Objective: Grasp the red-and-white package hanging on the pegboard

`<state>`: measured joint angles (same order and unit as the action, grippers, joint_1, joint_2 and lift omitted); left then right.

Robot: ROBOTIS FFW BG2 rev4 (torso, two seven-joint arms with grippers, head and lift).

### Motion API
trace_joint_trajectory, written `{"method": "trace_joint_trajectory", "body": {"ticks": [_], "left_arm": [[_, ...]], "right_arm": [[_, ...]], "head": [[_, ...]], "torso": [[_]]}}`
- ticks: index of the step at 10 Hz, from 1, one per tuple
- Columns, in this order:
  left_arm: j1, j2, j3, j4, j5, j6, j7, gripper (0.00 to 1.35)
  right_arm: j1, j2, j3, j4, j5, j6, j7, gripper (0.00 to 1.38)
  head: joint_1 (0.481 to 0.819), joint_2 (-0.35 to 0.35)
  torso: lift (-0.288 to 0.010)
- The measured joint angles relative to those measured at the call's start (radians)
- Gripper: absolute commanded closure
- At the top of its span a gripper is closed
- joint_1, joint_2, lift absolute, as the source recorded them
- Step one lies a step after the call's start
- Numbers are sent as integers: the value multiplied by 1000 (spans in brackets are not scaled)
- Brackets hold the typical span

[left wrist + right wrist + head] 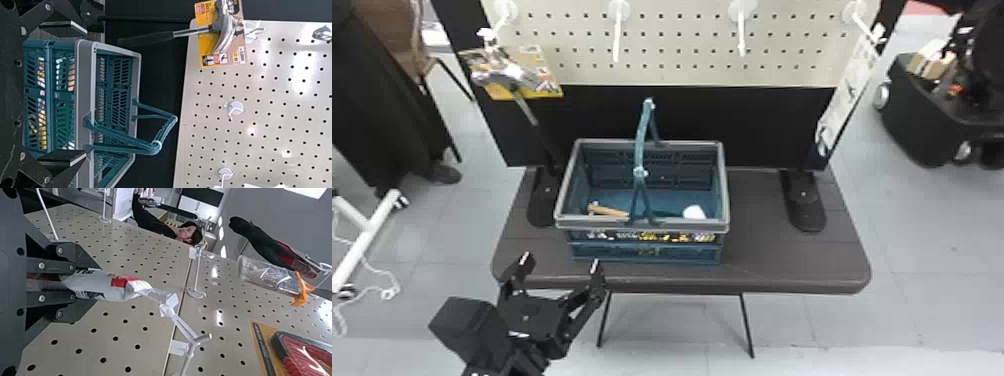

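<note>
- The right pincer (89,284) has its two fingers drawn in against the package's sides, parted by just its thickness.
- Caught between them is the red-and-white package (113,288), poking out past the fingertips, its see-through end meeting a white hook (185,329) just ahead of that pincer.
- The pegboard (117,319) runs along beside the right pincer; farther off from it hang a clear packet with an orange end (266,275) and a red tool on a yellow card (307,354).
- Over at the table (782,280), the left pincer (560,261) has its fingers spread wide, with nothing between them.
- The blue basket (647,254) sits on the table just beyond the left pincer and to its right.
- Well beyond and above the left pincer hangs a hammer (507,75) on a yellow card.
</note>
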<state>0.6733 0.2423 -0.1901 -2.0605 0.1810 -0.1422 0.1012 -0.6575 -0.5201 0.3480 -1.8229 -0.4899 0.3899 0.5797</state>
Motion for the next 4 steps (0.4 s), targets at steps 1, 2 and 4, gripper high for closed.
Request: {"method": "trace_joint_trajectory", "body": {"ticks": [1,2,4], "left_arm": [[-2,0,0,0,0,0,0,209],[-2,0,0,0,0,-1,0,209],[-1,0,0,1,0,-2,0,209]], "right_arm": [[-1,0,0,-3,2,0,0,1245],[-1,0,0,-4,2,0,0,1245],[-1,0,0,-2,2,0,0,1245]], "head": [[819,8],[819,8],[819,8]], "torso": [[-100],[-100],[-100]]}}
